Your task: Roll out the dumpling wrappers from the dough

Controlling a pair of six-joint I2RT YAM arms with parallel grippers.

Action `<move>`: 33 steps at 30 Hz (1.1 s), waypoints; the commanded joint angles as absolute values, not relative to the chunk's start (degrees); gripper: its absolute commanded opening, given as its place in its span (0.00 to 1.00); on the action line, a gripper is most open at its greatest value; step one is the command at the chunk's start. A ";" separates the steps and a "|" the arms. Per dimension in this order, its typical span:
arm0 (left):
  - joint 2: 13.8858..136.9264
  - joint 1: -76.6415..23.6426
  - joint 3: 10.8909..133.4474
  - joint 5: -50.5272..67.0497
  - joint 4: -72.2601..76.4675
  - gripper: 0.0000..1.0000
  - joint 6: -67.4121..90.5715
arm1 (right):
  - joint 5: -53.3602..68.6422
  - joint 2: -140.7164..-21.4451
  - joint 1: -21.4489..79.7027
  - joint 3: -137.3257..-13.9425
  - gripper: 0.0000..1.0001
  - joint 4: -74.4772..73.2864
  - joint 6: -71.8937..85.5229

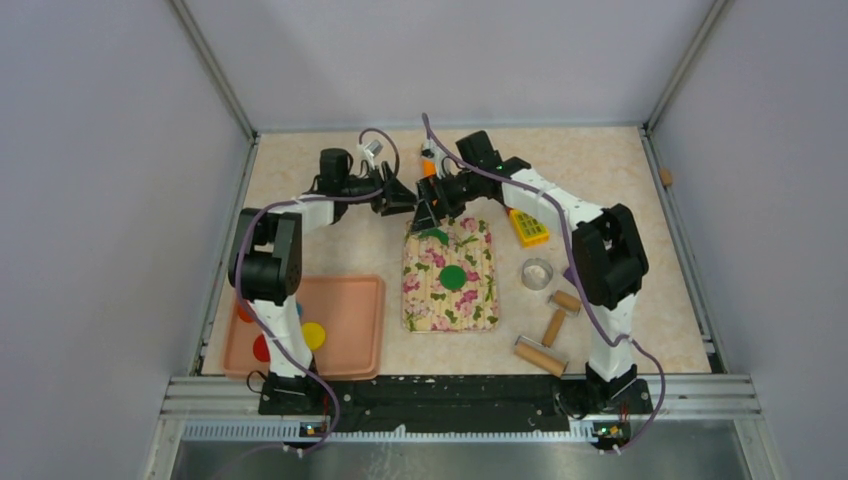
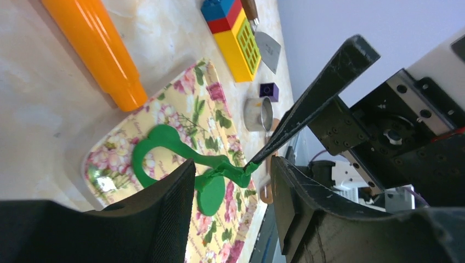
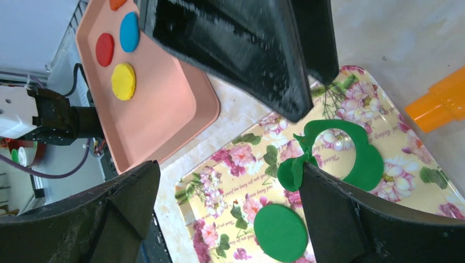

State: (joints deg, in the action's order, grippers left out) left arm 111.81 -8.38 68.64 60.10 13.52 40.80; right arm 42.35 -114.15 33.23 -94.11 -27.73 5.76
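The dough point(image 1: 433, 236) is a dark green ragged ring point(image 2: 160, 135) at the far end of the floral mat point(image 1: 470, 310). One end of it is pulled up and touches a fingertip point(image 3: 329, 189) of my right gripper point(image 3: 229, 167), whose jaws stand wide apart. My left gripper point(image 2: 233, 164) hovers over the same spot, open, with the lifted strip in its gap. A neat round green wrapper point(image 1: 453, 277) point(image 3: 279, 230) lies at mid-mat. Red point(image 3: 105, 49), blue point(image 3: 129, 31) and yellow point(image 3: 123, 81) wrappers lie on the pink tray point(image 1: 345, 330).
An orange roller point(image 2: 93, 49) lies just beyond the mat. To the mat's right are a yellow toy block point(image 1: 527, 227), a small metal cup point(image 1: 537, 273) and wooden rolling pins point(image 1: 540, 355). Walls enclose the table on three sides.
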 commanded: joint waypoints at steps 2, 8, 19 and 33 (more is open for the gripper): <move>112.76 -10.90 70.38 66.53 15.30 0.56 41.05 | 44.58 -112.48 32.87 -94.28 0.97 -23.41 8.69; 113.08 -13.09 70.56 65.94 14.86 0.56 40.39 | 43.54 -113.19 32.52 -95.11 0.97 -22.66 10.90; 115.16 -13.54 73.16 49.63 -2.19 0.55 29.18 | 43.05 -110.29 32.43 -94.32 0.96 -24.09 8.65; 113.85 -13.53 71.60 45.24 -4.69 0.55 27.97 | 30.92 -107.00 32.43 -92.92 0.96 -28.79 0.64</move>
